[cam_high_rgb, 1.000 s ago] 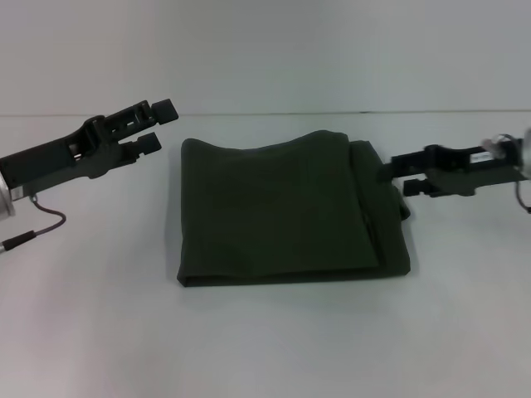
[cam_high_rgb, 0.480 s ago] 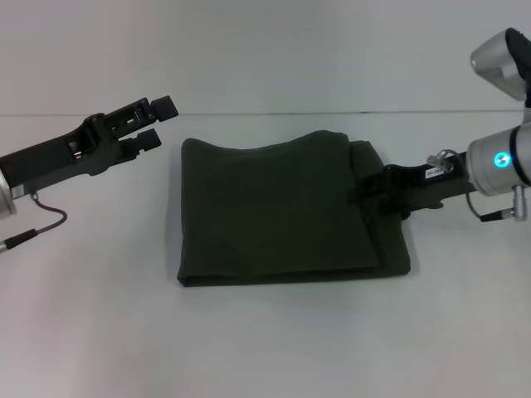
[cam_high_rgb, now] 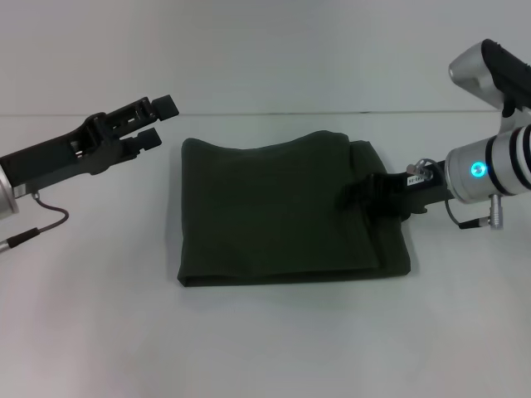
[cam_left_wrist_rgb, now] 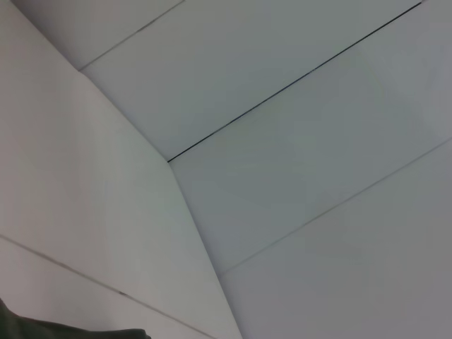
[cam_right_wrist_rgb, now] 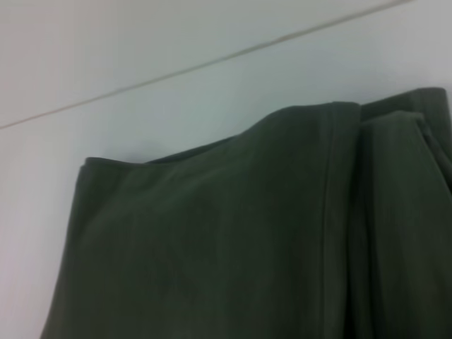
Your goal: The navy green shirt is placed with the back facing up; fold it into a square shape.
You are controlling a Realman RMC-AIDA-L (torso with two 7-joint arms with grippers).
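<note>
One table (cam_high_rgb: 265,348), white, holds the shirt (cam_high_rgb: 274,215) at its centre, already folded into a compact, roughly square bundle. What changed over the last second: the right gripper (cam_high_rgb: 358,197) has come in from beside the shirt's right edge and now sits over the layered right-hand fold; its fingers are dark against dark cloth, so whether they are apart or together, cannot tell. Likely it is tucking or flattening that last flap, so the task looks close to done. The left gripper (cam_high_rgb: 158,122) has not moved, hovering off the shirt's far left corner, fingers apart, holding nothing. Shirt: dark olive, matte, no print, a few soft creases; far edge bulges, near edge straight, right side shows stacked layers slightly offset.
</note>
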